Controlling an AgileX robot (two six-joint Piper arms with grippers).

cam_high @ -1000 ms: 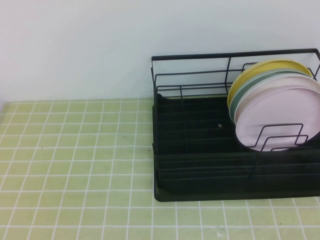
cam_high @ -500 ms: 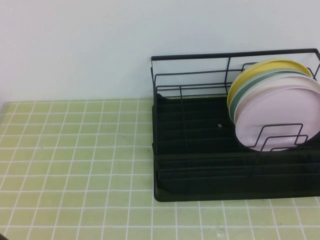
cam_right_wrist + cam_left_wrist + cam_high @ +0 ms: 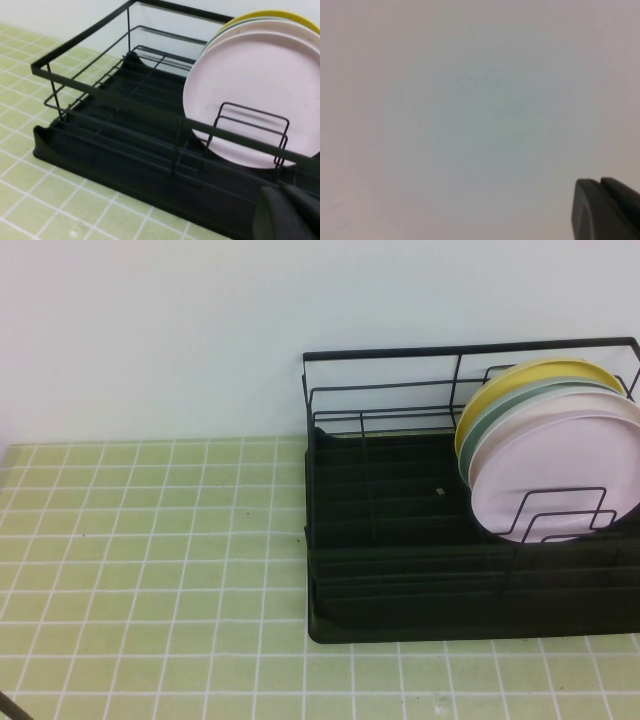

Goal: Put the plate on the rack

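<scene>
While left gripper (image 3: 601, 200) faces wall (image 3: 470, 100), right gripper (image 3: 286, 207) near rack (image 3: 100, 155), pink plate (image 3: 255, 85) upright

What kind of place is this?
Likely a kitchen counter: black wire dish rack holding pastel round plates on a green tiled surface. Left gripper faces a blank wall; right gripper faces the rack, both shut.

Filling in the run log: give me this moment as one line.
dish rack: yellow plate, green plate, pink plate upright inside | left gripper: shut, empty, facing wall | right gripper: shut, empty, facing rack
</scene>
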